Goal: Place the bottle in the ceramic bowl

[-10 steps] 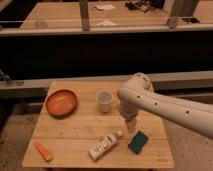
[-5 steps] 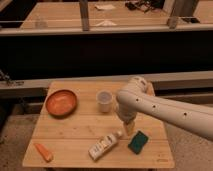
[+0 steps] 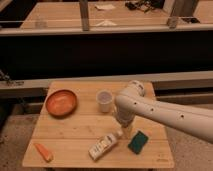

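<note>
I'm looking over the surface (image 3: 75,131), where my arm (image 3: 165,112) is reaching in from the right. The bowl (image 3: 61,102) is sitting at the back left, well apart from the bottle (image 3: 104,146), which is lying on its side near the front edge, cap pointing up-right. The claw (image 3: 125,131) is hanging just above that cap, spread wide and holding nothing. Over the last second it has been sinking and drifting slightly left toward the cap, so I'm judging the grasp is just starting; the carry to the bowl is still waiting.
</note>
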Action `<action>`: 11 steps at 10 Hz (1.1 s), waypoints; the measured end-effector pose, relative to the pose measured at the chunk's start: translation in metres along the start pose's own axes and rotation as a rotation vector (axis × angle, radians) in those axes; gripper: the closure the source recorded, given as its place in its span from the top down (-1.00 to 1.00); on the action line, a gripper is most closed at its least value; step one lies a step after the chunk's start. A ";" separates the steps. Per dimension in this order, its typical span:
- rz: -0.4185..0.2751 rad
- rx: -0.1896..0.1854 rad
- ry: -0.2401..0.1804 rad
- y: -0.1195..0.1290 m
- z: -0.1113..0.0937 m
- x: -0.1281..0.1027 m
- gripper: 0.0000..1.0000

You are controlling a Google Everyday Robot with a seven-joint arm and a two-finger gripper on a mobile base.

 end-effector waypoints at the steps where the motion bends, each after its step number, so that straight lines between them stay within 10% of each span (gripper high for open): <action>1: -0.001 -0.002 -0.003 0.001 0.002 -0.003 0.60; 11: -0.003 -0.025 -0.048 0.013 0.038 -0.029 0.60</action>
